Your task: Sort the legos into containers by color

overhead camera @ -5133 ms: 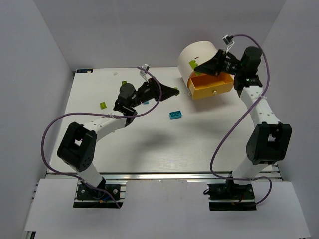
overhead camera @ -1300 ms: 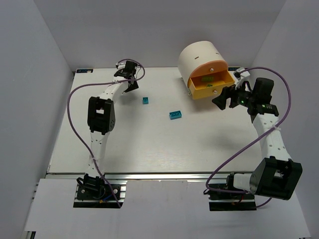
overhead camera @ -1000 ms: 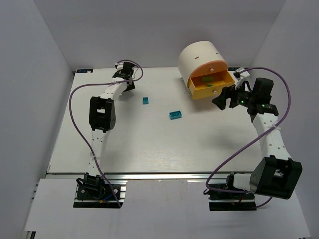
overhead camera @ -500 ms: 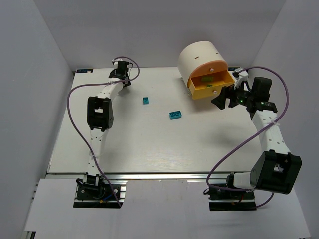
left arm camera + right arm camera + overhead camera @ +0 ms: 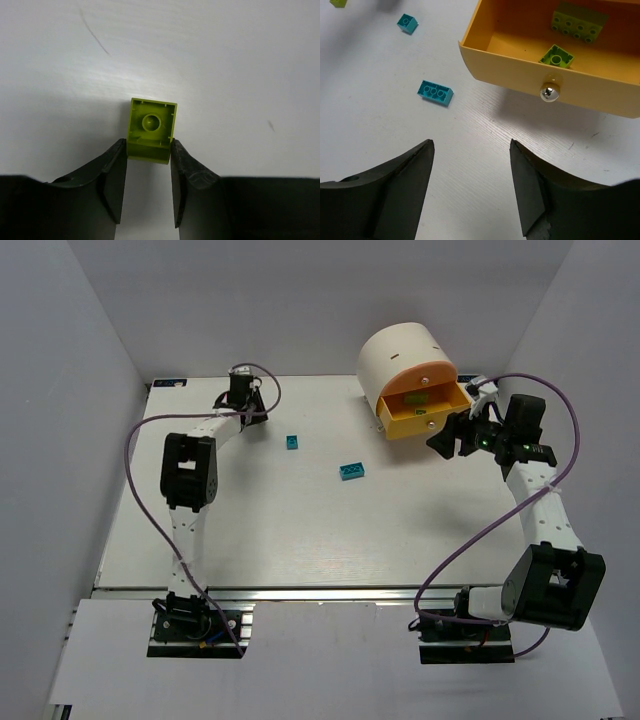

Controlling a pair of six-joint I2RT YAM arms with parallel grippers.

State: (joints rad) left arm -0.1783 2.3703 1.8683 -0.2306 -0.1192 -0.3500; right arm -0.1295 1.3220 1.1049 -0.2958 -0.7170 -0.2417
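Observation:
A lime lego (image 5: 151,130) hangs upside down just above the white table, and my left gripper (image 5: 148,145) is shut on it, a finger pressed against each side. Seen from above, that gripper (image 5: 240,390) is at the table's back left and covers the brick. My right gripper (image 5: 471,142) hangs open and empty over bare table in front of the pulled-out orange drawer (image 5: 520,80). The drawer holds a small lime lego (image 5: 557,56) and a longer one (image 5: 578,22). Two cyan legos (image 5: 292,442) (image 5: 351,471) lie mid-table.
The cream cabinet (image 5: 400,350) stands at the back right, its orange drawer (image 5: 425,420) open toward the right gripper (image 5: 445,443). A shiny knob (image 5: 549,92) sticks out of the drawer front. White walls enclose the table on three sides.
The left arm has reached further to the back left and its fingers have come together on the lime lego. The right gripper has opened wider and moved down and sideways.

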